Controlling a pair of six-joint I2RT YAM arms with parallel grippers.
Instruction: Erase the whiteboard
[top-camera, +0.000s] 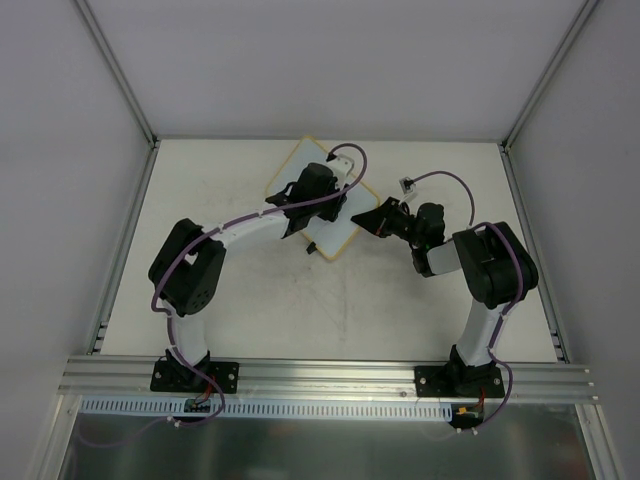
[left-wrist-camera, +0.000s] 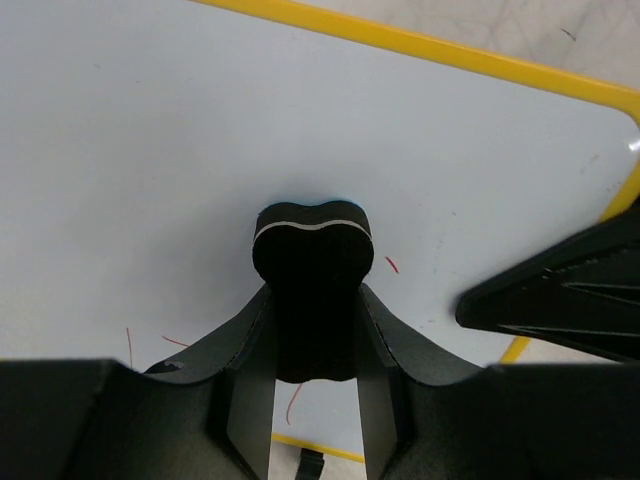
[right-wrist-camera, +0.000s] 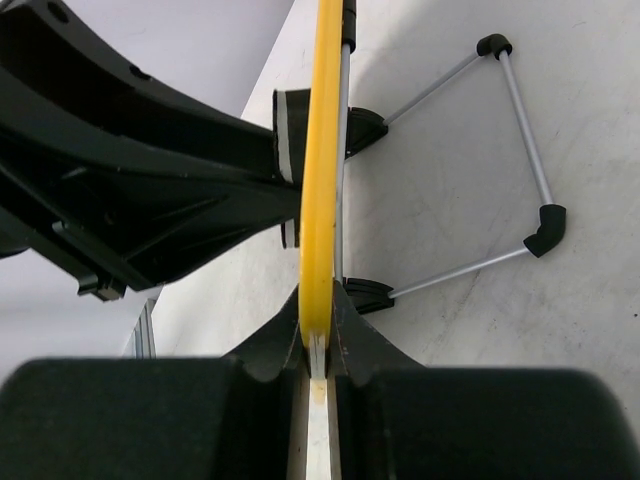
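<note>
The whiteboard (top-camera: 303, 163) lies tilted at the back middle of the table, white with a yellow rim (left-wrist-camera: 420, 42). My left gripper (top-camera: 312, 192) is over it, shut on a black eraser (left-wrist-camera: 312, 250) with a thin white stripe; the eraser's face is against the board. Short red marks (left-wrist-camera: 392, 264) show on the board around the eraser. My right gripper (top-camera: 372, 218) is shut on the board's right edge. In the right wrist view the yellow rim (right-wrist-camera: 321, 180) runs edge-on between the right gripper's (right-wrist-camera: 320, 305) fingers.
A wire stand (right-wrist-camera: 523, 130) with black clips hangs off the board's back. A small white connector on a purple cable (top-camera: 407, 184) is mounted on my right arm above the gripper. White walls and aluminium posts enclose the table; a metal rail (top-camera: 320, 375) runs along its near edge.
</note>
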